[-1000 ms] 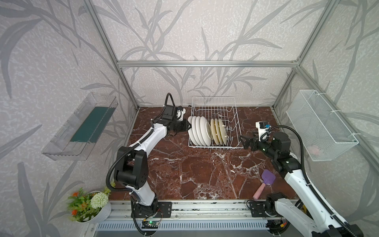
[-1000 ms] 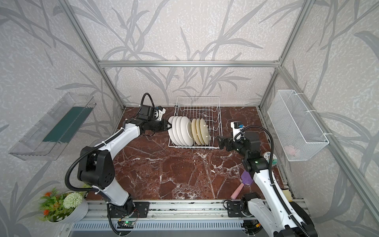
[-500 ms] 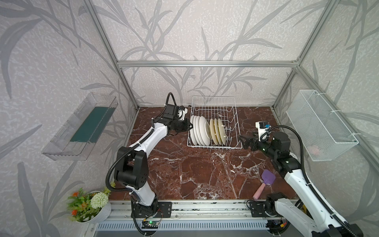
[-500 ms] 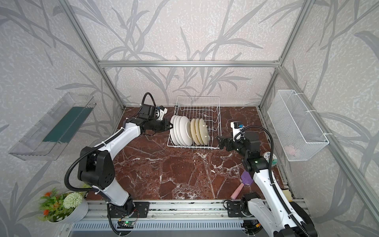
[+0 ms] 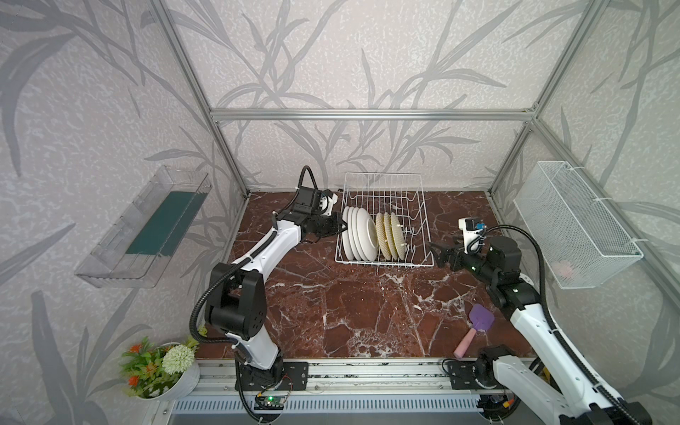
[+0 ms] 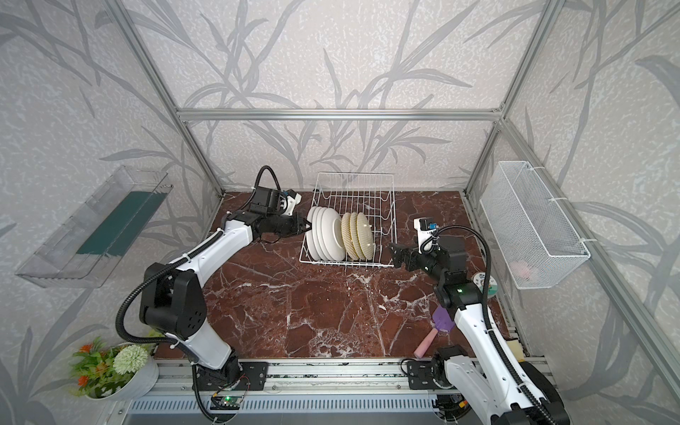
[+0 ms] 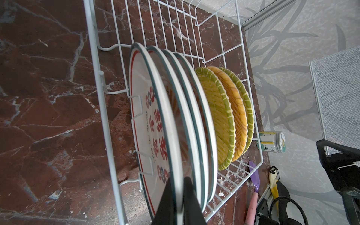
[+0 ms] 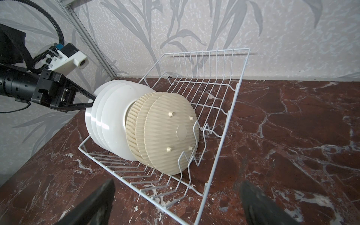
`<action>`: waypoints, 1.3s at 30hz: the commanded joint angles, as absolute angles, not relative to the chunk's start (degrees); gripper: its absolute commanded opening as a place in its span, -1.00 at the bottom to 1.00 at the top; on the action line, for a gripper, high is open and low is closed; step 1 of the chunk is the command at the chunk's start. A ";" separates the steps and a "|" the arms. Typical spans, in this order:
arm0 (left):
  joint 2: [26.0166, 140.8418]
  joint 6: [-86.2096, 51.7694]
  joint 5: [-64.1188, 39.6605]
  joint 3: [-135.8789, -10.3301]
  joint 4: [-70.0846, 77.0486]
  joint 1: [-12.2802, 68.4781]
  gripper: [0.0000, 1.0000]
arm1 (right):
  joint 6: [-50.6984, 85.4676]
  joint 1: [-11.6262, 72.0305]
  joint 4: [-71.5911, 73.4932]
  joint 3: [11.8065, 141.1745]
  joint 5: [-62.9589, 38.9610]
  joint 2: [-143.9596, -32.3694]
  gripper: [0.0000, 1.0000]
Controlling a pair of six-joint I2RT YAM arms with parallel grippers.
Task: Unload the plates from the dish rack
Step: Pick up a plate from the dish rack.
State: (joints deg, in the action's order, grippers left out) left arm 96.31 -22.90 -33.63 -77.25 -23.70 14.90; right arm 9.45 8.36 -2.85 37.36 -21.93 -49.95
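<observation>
The endmost white plate (image 7: 148,124), on the left arm's side of the row, has its rim pinched between the closed fingers of the left tool (image 5: 340,230). The step in hand therefore reads as the first pick: the grasp is made, the lift is not yet begun, and all seven plates are in the rack. As I judge it, the next move calls for drawing this plate up along its own plane until it clears the tines and its neighbour, then laying it flat on open bench (image 5: 349,312). A rim pinch on glazed ceramic is thin, so the plate may swing or slip, and the light wire rack may drag along. The four white plates (image 5: 358,237) stand on edge, packed close and leaning. Their faces, with red-orange lettering and a dark rim line, turn towards the left arm. Just beside them stand three smaller yellow woven plates (image 5: 390,237), pale and ribbed on the back with small feet; the nearest seems to rest against the last white one. All sit in the half of the dish rack (image 5: 382,195) nearer the arms' bases, and the rack stands at the back of the bench. The right tool (image 5: 438,255) hovers just off the rack's front corner, fingers spread wide, holding nothing.
</observation>
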 commanded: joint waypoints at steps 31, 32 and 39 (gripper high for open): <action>87.56 -30.50 -31.99 -67.76 -13.81 13.23 -1.00 | 11.51 8.98 -2.00 36.64 -22.34 -48.21 0.98; 87.29 -30.43 -31.99 -67.84 -14.05 13.10 -1.00 | 11.65 9.05 -1.95 36.62 -22.24 -48.25 0.98; 85.77 -30.04 -32.27 -68.03 -15.46 12.79 -1.00 | 11.58 9.40 -2.10 36.81 -22.06 -48.43 0.98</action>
